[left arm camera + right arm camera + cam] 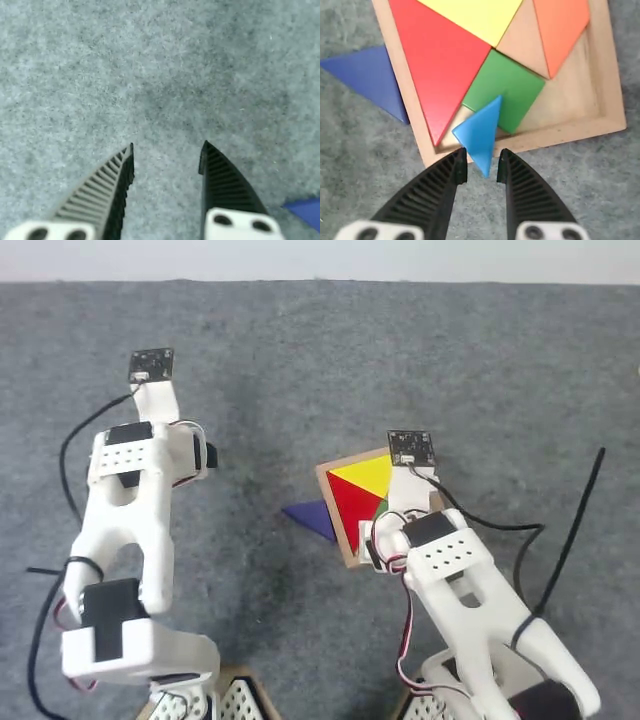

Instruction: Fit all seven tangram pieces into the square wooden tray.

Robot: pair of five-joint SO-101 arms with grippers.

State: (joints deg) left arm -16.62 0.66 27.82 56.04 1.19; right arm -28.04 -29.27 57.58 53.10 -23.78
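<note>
Right gripper (481, 151) low over the near edge of the tray (580, 131), which sits mid-tabletop (300, 360). Its fingers (447, 185) are only narrowly apart, bracketing the tip of the light blue triangle (480, 132). A sliver of gap shows on at least one side, so I read it as not clamped.

That triangle is not seated. It lies tilted, one edge riding up on the green square (512, 85), its tip out over the tray rim.

Red triangle (437, 65), yellow triangle (475, 15) and orange piece (560, 30) lie flat inside. Bare wood shows between green and orange, and in the corner beyond green.

Dark blue triangle (367, 75) is on the tabletop outside the tray, close against its outer wall beside the red.

Left gripper (168, 145) is about half open, empty, above bare tabletop well off from the tray.

Step in hand, as I judge it: seating the light blue triangle.
- Take a firm pinch on the tip and lift it clear of both rim and green before turning.
- Turn it to match a bare gap, then lower it flat.
- Don't push sideways: green and red look loose and would likely shift.
- Release only once no edge rides on a neighbour.
</note>
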